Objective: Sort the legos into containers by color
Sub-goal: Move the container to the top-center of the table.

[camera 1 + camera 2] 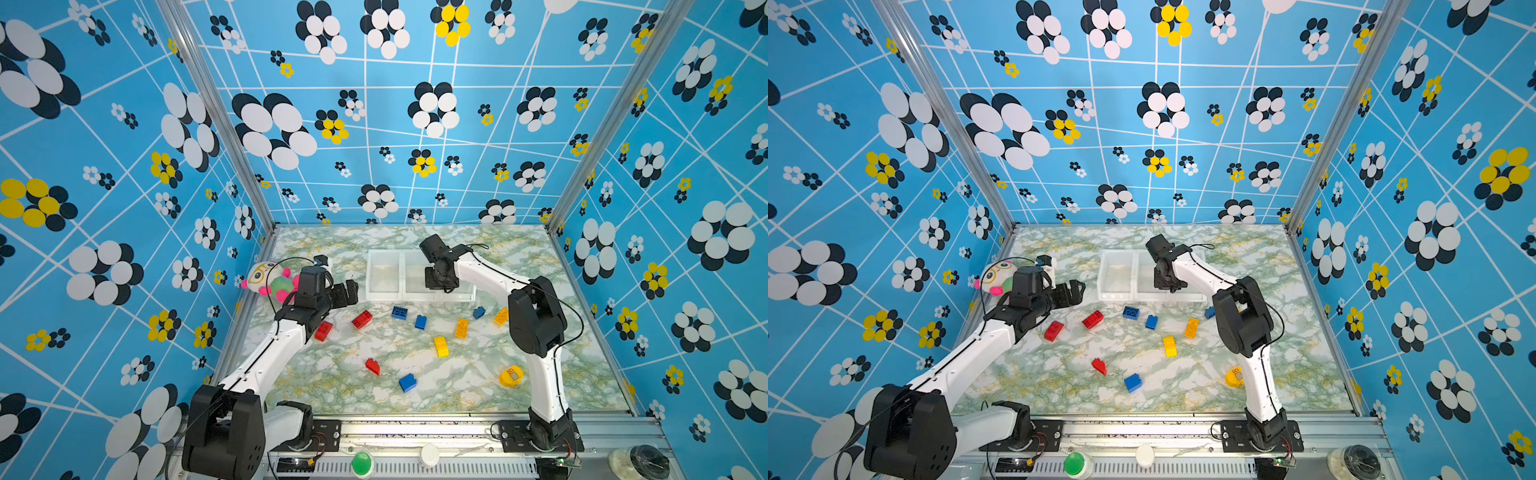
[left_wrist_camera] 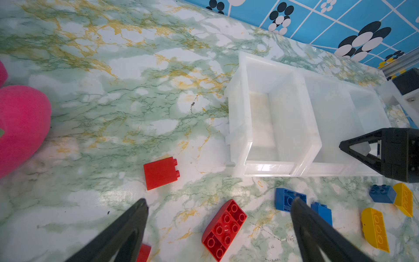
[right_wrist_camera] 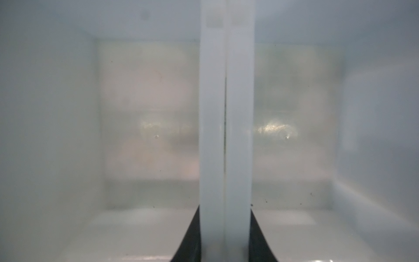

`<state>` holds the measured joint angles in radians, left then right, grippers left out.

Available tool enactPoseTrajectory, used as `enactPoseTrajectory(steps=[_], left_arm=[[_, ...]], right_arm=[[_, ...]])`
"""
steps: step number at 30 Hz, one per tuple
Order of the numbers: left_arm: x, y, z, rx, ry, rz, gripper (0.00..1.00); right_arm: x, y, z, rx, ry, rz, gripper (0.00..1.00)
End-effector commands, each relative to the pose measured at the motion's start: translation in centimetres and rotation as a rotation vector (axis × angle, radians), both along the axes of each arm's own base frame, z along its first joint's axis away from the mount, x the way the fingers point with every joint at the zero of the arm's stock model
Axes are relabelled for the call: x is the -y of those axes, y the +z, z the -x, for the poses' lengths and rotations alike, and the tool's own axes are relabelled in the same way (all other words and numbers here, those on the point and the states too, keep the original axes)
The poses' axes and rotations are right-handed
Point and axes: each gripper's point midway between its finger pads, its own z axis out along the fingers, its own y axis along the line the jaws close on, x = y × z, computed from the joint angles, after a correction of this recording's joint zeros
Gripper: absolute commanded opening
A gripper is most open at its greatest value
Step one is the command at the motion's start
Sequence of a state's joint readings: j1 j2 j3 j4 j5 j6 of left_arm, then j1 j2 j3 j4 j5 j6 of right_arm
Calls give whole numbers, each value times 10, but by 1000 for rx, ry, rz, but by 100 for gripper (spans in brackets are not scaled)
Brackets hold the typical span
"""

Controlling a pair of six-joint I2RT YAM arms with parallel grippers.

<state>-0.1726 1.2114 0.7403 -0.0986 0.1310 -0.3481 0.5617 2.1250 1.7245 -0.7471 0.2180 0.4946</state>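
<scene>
Three white containers (image 1: pixel 384 274) stand in a row at the back of the table; the left wrist view shows them (image 2: pixel 272 127) with nothing inside. My right gripper (image 1: pixel 441 282) (image 3: pixel 225 209) is shut on the two abutting walls between the middle and right containers. My left gripper (image 1: pixel 349 291) (image 2: pixel 219 201) hangs open above the table left of the containers, over a red lego (image 2: pixel 224 229) and touching nothing. Red (image 1: pixel 361 319), blue (image 1: pixel 420 321) and yellow (image 1: pixel 441 346) legos lie scattered in front, with a round yellow piece (image 1: pixel 511 376) at the right.
A pink-and-green plush toy (image 1: pixel 270 282) lies at the left edge behind my left arm. Another red lego (image 1: pixel 323 331) sits under the left forearm. A blue lego (image 1: pixel 478 312) and a yellow one (image 1: pixel 501 316) lie close to the right arm's elbow.
</scene>
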Motion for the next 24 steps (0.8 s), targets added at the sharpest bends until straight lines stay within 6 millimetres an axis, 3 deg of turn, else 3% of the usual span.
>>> enactPoseTrajectory(steps=[1, 10, 16, 18, 24], left_arm=[[1, 3, 6, 5, -4, -7, 99], [3, 8, 8, 12, -9, -4, 99], [8, 11, 11, 13, -19, 2, 99], [11, 12, 14, 11, -29, 6, 99], [25, 9, 24, -5, -62, 21, 99]], right_arm=[[-4, 3, 4, -4, 39, 11, 32], [-1, 39, 4, 65, 34, -18, 61], [11, 66, 20, 99, 13, -39, 74], [18, 74, 28, 108, 2, -36, 78], [60, 66, 63, 49, -74, -26, 84]])
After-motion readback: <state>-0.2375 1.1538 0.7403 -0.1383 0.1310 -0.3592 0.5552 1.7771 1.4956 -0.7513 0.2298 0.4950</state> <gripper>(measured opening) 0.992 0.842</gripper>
